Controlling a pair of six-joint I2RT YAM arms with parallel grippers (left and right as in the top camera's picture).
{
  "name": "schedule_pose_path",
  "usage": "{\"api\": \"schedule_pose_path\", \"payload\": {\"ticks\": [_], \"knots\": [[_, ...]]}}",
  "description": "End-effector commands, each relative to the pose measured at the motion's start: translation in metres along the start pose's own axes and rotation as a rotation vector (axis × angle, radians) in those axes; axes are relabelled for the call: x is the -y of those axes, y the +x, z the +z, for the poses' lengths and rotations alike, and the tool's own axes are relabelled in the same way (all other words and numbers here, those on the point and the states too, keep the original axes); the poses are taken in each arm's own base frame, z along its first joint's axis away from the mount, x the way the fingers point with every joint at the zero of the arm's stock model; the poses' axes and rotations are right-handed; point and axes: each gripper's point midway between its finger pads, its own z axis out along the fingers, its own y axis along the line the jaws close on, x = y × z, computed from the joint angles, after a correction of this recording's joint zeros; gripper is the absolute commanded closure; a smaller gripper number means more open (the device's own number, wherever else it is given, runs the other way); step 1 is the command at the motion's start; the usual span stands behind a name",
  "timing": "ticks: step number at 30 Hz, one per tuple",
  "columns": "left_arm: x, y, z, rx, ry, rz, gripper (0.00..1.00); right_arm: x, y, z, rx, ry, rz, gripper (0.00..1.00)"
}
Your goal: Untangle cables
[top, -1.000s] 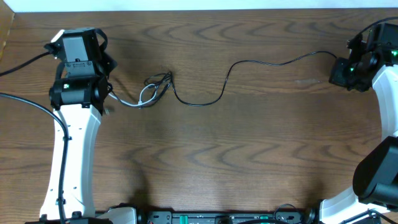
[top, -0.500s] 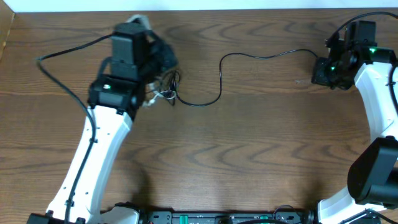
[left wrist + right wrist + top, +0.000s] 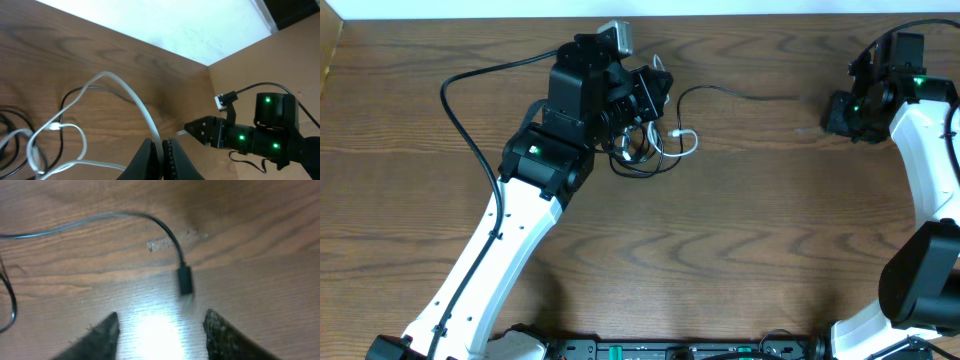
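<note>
My left gripper [image 3: 658,88] is shut on the white cable [image 3: 145,112], which runs up from the jaws and loops away to the left. In the overhead view the white cable [image 3: 688,143] curls beside a small tangle [image 3: 635,152] with the black cable [image 3: 720,90] under the left wrist. The black cable trails right towards my right gripper [image 3: 835,112]. In the right wrist view the black cable's plug [image 3: 185,280] lies loose on the wood ahead of my right gripper [image 3: 162,330], which is open with nothing between its fingers.
The left arm's thick black supply cable [image 3: 470,75] arcs over the table's left half. The table's far edge [image 3: 770,12] meets a white wall. The right arm [image 3: 930,150] stands along the right side.
My left arm has swung right and away, dragging the white cable and the tangle with it. My right gripper has opened and the black plug now lies on the table.
</note>
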Motion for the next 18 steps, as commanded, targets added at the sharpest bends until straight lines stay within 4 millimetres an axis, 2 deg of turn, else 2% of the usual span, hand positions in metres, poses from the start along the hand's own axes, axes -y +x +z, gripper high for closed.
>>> {"api": "schedule_pose_path", "payload": {"ticks": [1,4,7,10,14,16,17,18], "knots": [[0.024,-0.012,-0.013,0.034,0.068,0.013,0.92,-0.005,-0.010,-0.009,0.055,-0.020,-0.026,0.35],[0.032,-0.015,-0.018,0.044,0.096,0.023,0.92,-0.021,-0.019,-0.011,0.092,-0.105,-0.091,0.28],[0.037,-0.018,-0.023,0.060,0.111,0.031,0.92,-0.055,-0.019,-0.017,0.103,-0.294,-0.146,0.27],[0.044,-0.024,-0.025,0.088,0.137,0.044,0.92,-0.085,-0.008,-0.025,0.063,-0.437,-0.156,0.25],[0.054,-0.043,-0.031,0.161,0.183,0.068,0.92,-0.102,0.011,-0.023,-0.004,-0.446,-0.176,0.25],[0.050,-0.055,-0.033,0.210,0.167,0.068,0.92,-0.108,0.019,-0.021,-0.027,-0.425,-0.197,0.27],[0.030,-0.069,-0.035,0.274,0.075,0.068,0.91,-0.116,0.024,-0.019,-0.038,-0.413,-0.220,0.27],[0.022,-0.071,-0.036,0.287,0.037,0.075,0.88,-0.119,0.026,-0.019,-0.041,-0.416,-0.226,0.27]]}}
